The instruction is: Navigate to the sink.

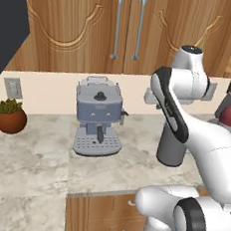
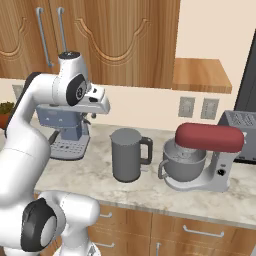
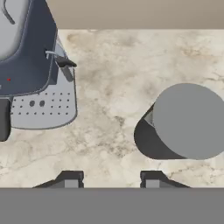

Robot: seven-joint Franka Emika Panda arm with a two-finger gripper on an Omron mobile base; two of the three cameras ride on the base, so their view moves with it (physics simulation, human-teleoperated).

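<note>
- Facing a marble bench [image 2: 100, 180] of small appliances, the base has the arm folded high over the bench's front edge, and no basin or faucet is on show from here, so the sink must lie somewhere off to one side; which side I cannot tell.
- Driving well, I reckon, means keeping the arm tucked as it is and rolling parallel to the bench's front edge, clear of the drawer fronts below.
- End effector [image 3: 111, 177]: tips spread apart with nothing between them, hanging above bare marble between the espresso machine [image 3: 33, 78] and the grey kettle [image 3: 183, 122].
- Over on the right base view: a red-topped stand mixer [image 2: 200, 155] and a toaster [image 2: 240, 127] toward the bench's far right end, plus two wall outlets.
- Left base view answers with a potted plant [image 1: 10, 115] by the bench's left end and a dark panel in the upper corner.
</note>
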